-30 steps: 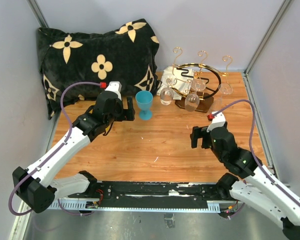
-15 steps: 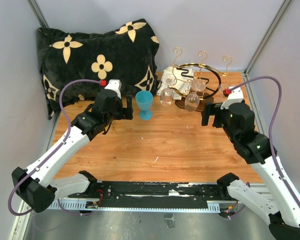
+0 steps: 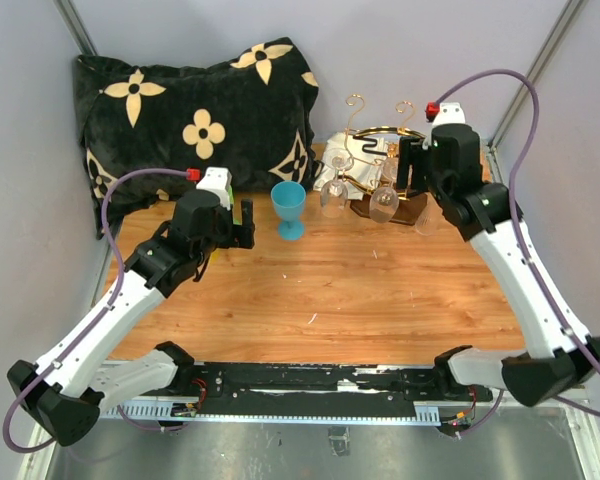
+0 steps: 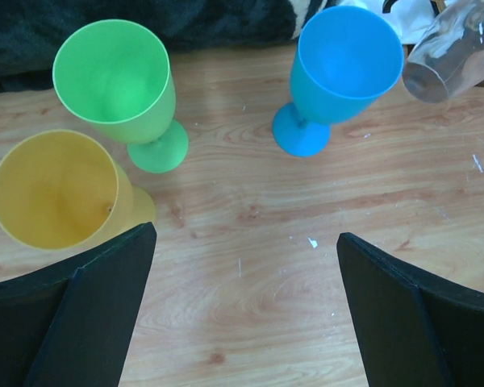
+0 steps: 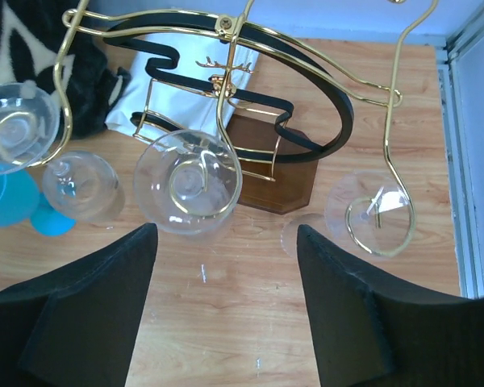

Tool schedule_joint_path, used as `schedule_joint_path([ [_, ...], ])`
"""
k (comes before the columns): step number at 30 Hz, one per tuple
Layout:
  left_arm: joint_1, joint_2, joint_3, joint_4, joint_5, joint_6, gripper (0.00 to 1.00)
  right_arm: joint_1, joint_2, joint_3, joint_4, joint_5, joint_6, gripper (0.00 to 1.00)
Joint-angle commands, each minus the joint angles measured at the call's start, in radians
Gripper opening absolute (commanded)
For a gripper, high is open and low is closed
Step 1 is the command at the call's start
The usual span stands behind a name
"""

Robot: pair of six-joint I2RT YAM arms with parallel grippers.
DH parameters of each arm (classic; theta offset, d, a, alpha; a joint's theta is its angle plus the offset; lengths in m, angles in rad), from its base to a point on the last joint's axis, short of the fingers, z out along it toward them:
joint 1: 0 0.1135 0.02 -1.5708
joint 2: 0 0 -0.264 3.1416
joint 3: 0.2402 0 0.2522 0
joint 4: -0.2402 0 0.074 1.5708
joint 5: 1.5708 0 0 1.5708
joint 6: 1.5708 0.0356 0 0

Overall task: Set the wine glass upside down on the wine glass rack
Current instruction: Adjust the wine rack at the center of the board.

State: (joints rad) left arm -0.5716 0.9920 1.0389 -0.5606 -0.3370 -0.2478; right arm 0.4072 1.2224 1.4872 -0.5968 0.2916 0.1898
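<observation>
a scratched wooden table in a grey-walled booth. within the last second the right gripper has swung from 4 o'clock to 1 o'clock, over the gold wire rack with its black oval ring and dark wooden base. its fingers are apart and empty. a clear wine glass sits at the base's 3 o'clock side, beneath a curled hook. the left gripper gapes wide and empty near a smooth blue plastic goblet.

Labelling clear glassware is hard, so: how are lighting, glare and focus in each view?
Top external: even light, soft shadows, wine glass rack sharp, its glasses faint. Right wrist: sharp; rightmost wine glass nearly vanishes against the wood, small glints only. Left wrist: blue cup crisp, clear glass at the corner softer.
</observation>
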Motion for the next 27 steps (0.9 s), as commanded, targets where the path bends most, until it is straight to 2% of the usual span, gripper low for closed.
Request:
schedule_joint_path([
  [1, 0.0, -0.031, -0.022, -0.021, 0.022, 0.007, 1.0, -0.056, 0.107, 0.087, 0.009, -0.028, 0.042, 0.69],
  [6, -0.001, -0.052, -0.034, -0.022, 0.021, 0.005, 1.0, -0.1, 0.229, 0.175, 0.026, -0.066, 0.077, 0.6],
  [9, -0.001, -0.058, -0.029, -0.024, 0.024, 0.008, 1.0, -0.117, 0.294, 0.229, 0.026, -0.075, 0.087, 0.6],
  [14, -0.001, -0.065, -0.031, -0.023, 0.034, 0.011, 1.0, -0.152, 0.384, 0.292, 0.024, -0.099, 0.109, 0.53],
  [27, -0.001, -0.084, -0.035, -0.021, 0.034, 0.012, 1.0, -0.175, 0.534, 0.403, -0.004, -0.131, 0.111, 0.43],
])
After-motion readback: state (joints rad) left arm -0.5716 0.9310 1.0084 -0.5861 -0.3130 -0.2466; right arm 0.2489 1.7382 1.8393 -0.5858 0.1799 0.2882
